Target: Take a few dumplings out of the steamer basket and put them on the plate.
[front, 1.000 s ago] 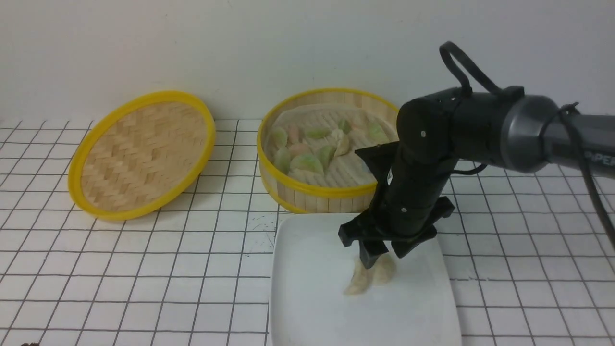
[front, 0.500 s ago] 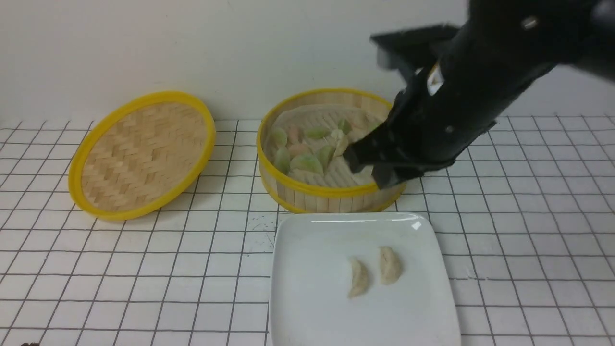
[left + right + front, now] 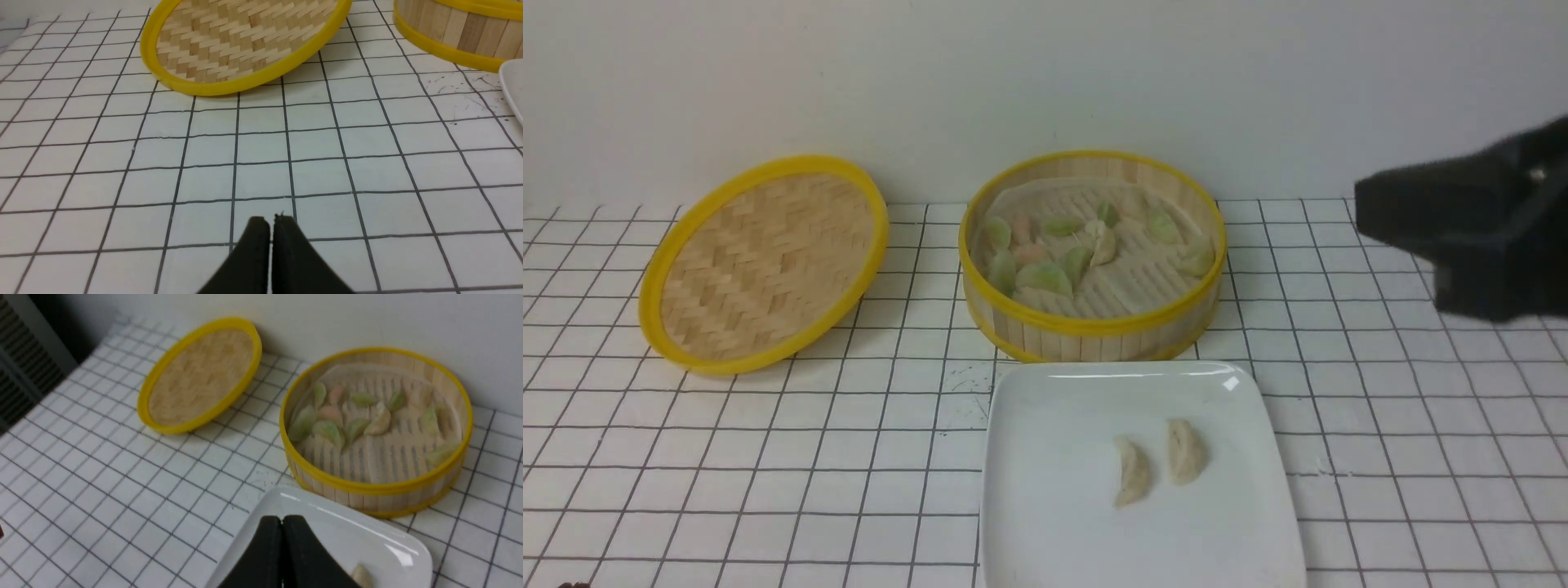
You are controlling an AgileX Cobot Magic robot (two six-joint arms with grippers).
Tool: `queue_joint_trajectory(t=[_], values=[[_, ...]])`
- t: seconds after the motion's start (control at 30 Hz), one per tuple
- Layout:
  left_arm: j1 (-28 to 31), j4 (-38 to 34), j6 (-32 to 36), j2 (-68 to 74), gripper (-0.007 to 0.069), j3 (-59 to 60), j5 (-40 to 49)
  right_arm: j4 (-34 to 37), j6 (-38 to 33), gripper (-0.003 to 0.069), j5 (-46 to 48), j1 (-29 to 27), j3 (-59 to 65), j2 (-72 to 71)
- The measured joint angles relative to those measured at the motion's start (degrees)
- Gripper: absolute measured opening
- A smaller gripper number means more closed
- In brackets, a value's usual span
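**Two dumplings plated, perhaps one more to go**

Two cream dumplings (image 3: 1132, 471) lie side by side, not touching, on the plate (image 3: 1029, 400); the steamer basket (image 3: 1094, 328), just behind it, holds one pale dumpling (image 3: 1104, 242) among green dumplings (image 3: 1045, 278) and pinkish ones; the right gripper (image 3: 282, 519) is pressed together and empty, off to the basket's right; the left gripper (image 3: 271, 221) is likewise together and empty over the table (image 3: 367, 163); "a few" looks nearly met.

Right arm (image 3: 1474, 237) hangs aside; both jaws pressed together.
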Motion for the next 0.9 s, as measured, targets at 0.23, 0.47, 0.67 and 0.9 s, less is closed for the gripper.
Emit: queue_joint_trajectory(t=[0.23, 0.47, 0.67, 0.9], values=[[0.0, 0.0, 0.0, 0.0, -0.0006, 0.0, 0.0, -1.6, 1.3, -0.0014, -12.7, 0.0, 15.5, -12.0], [0.0, 0.0, 0.0, 0.0, -0.0006, 0.0, 0.0, -6.1, 1.3, -0.0014, -19.7, 0.0, 16.8, -17.8], [0.0, 0.0, 0.0, 0.0, -0.0006, 0.0, 0.0, -5.4, 0.3, -0.0014, -23.9, 0.0, 16.8, -19.2], [0.0, 0.0, 0.0, 0.0, -0.0006, 0.0, 0.0, 9.9, -18.7, -0.0014, -25.3, 0.0, 16.8, -19.2]])
